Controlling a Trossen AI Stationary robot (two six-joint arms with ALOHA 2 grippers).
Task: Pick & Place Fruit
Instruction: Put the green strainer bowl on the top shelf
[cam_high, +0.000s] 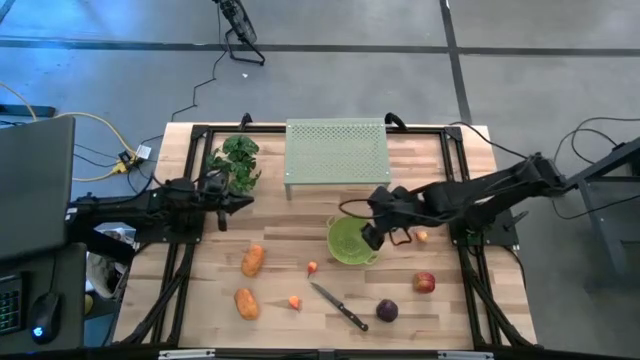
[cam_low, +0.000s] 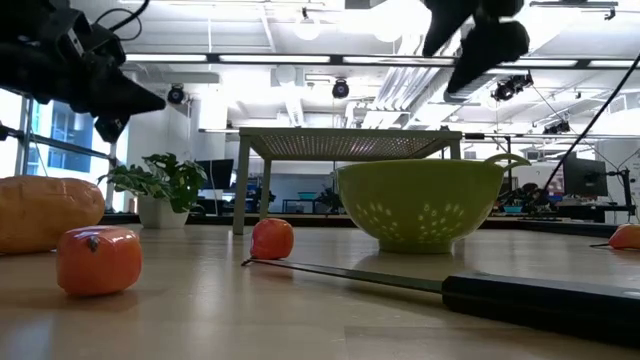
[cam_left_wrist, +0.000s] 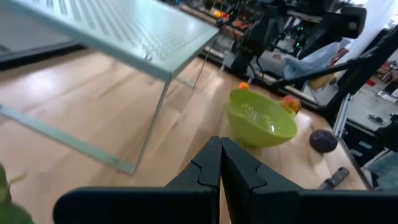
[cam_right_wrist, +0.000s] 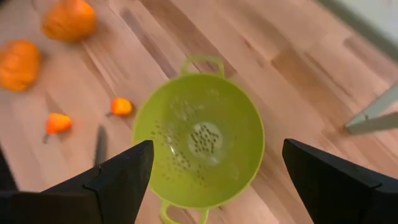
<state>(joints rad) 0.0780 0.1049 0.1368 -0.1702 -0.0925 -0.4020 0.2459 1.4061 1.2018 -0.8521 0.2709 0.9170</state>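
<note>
The fruit lies loose on the wooden table: two orange oblong pieces (cam_high: 253, 260) (cam_high: 246, 302), a red apple (cam_high: 424, 283), a dark purple round one (cam_high: 387, 311) and tiny red-orange ones (cam_high: 312, 267) (cam_high: 294, 302) (cam_high: 422, 237). My right gripper (cam_high: 375, 235) (cam_right_wrist: 211, 180) hangs open above the green colander (cam_high: 350, 242) (cam_right_wrist: 199, 146), whose bowl shows nothing inside. My left gripper (cam_high: 235, 200) (cam_left_wrist: 221, 168) is shut and holds nothing, raised above the table near the green leafy bunch (cam_high: 238, 163).
A black-handled knife (cam_high: 340, 306) lies between the tiny fruit and the purple piece. A pale green perforated shelf on thin legs (cam_high: 337, 150) stands at the table's far edge. Tiny red-orange fruit lies between the colander and the orange pieces.
</note>
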